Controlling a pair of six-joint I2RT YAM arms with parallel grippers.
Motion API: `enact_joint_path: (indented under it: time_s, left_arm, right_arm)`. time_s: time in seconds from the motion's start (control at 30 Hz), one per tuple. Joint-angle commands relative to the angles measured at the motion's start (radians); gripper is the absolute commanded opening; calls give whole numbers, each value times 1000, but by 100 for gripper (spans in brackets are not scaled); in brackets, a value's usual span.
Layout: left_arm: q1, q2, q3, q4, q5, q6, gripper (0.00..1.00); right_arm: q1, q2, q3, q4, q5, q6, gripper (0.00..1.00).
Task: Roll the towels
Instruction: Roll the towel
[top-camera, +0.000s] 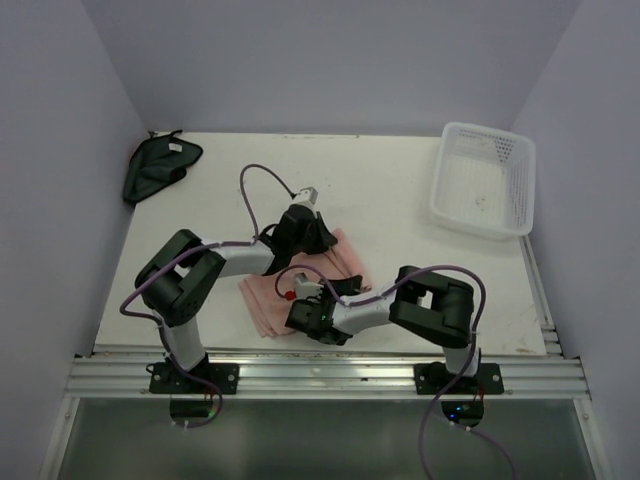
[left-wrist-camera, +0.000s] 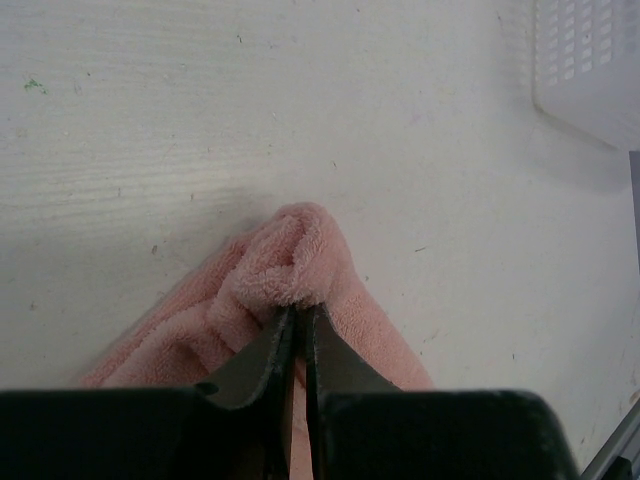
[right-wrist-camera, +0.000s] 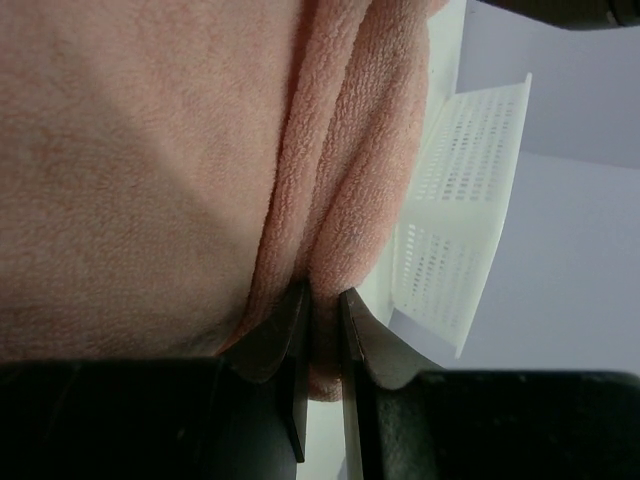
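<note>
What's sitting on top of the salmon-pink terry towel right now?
The left fingers pinch the bunched far corner of the salmon-pink terry towel; the right fingers pinch a folded edge. From above, both arms cover its middle, hiding anything there.

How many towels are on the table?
2. The pink towel lies mid-table, pinched by the left gripper and the right gripper; the dark cloth lies in the far left corner. No other shows.

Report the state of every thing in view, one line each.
Pink towel, bunched, unrolled, pinched by both pincers.
Dark cloth, crumpled in far left corner, untouched.
White basket, upright, no towel inside.
Left pincer, shut on pink towel.
Right pincer, shut on pink towel.
</note>
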Motion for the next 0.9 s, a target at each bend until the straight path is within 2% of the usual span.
enact_joint_path:
  time_s: [0.0, 0.27, 0.43, 0.53, 0.73, 0.87]
  left_arm:
    - [37, -34, -21, 10, -121, 51, 0]
    - [37, -69, -51, -23, -157, 72, 0]
    - [38, -77, -63, -36, -167, 85, 10]
    - [38, -69, -64, -36, -164, 94, 11]
    - [38, -55, -83, -26, -184, 105, 10]
    - [38, -43, -100, -13, -183, 108, 4]
  right_arm:
    - [30, 61, 27, -122, -33, 48, 0]
    - [44, 133, 90, -162, -50, 33, 0]
    - [48, 173, 119, -176, -64, 19, 0]
    - [50, 185, 134, -183, -69, 14, 0]
    - [61, 208, 151, -200, -81, 8, 0]
    - [64, 191, 151, -210, -79, 17, 0]
